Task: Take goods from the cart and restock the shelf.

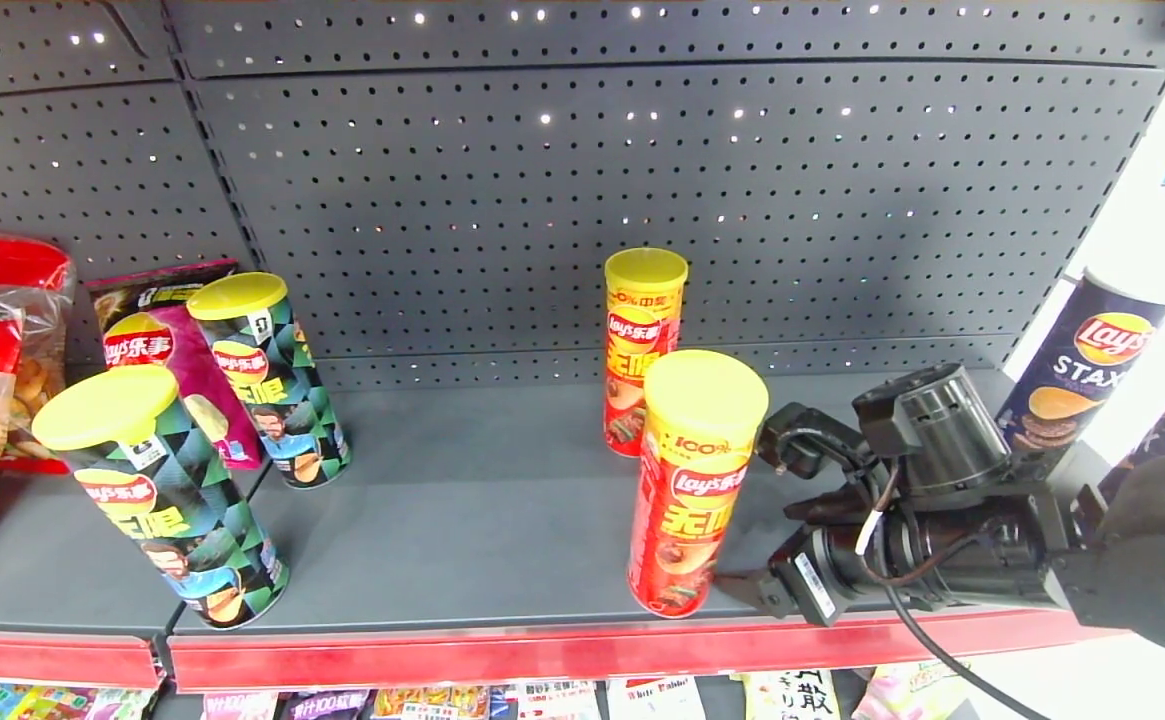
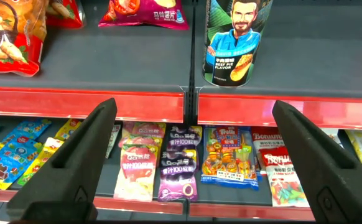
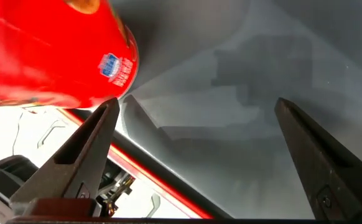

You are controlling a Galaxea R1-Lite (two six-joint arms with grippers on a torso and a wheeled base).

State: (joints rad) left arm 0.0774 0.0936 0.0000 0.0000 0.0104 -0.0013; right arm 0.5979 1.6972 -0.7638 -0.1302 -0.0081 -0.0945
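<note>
Right gripper [image 3: 196,107] tilted down, fingers [image 3: 84,152] spread, beside can [image 3: 50,50]

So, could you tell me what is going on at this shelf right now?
The robot is restocking a grey shelf with chip cans. A red can stands upright near the shelf's front edge, with a second red can behind it. The right gripper is beside the front can's base, open and not holding it. The left gripper is open and empty, facing the shelf's red front edge below a green can.
</note>
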